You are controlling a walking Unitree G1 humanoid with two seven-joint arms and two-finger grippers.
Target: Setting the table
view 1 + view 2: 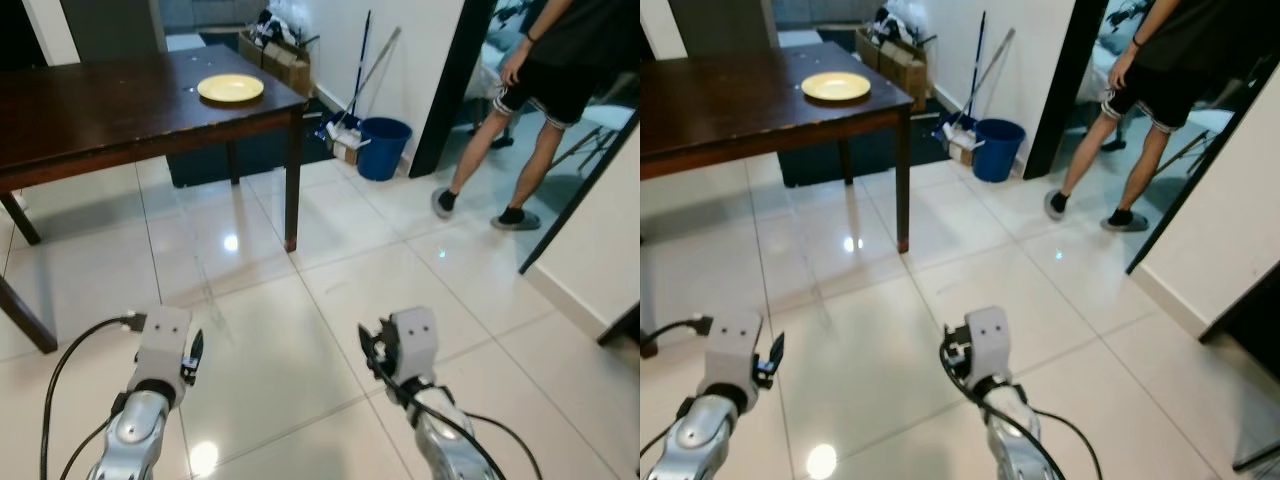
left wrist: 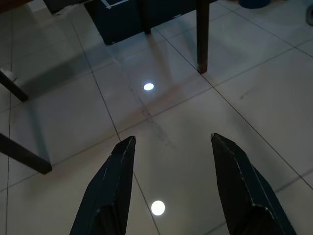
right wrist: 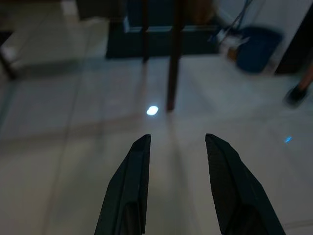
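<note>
Yellow plate (image 1: 230, 88) sits near the dark surface's (image 1: 90, 110) front right corner. Left tool (image 2: 171, 147) and right tool (image 3: 176, 142) hang over floor tiles, fingers spread, holding nothing. No legible writing.

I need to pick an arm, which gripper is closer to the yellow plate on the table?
Left. The left gripper hangs below the yellow plate; the right gripper hangs farther right.
</note>
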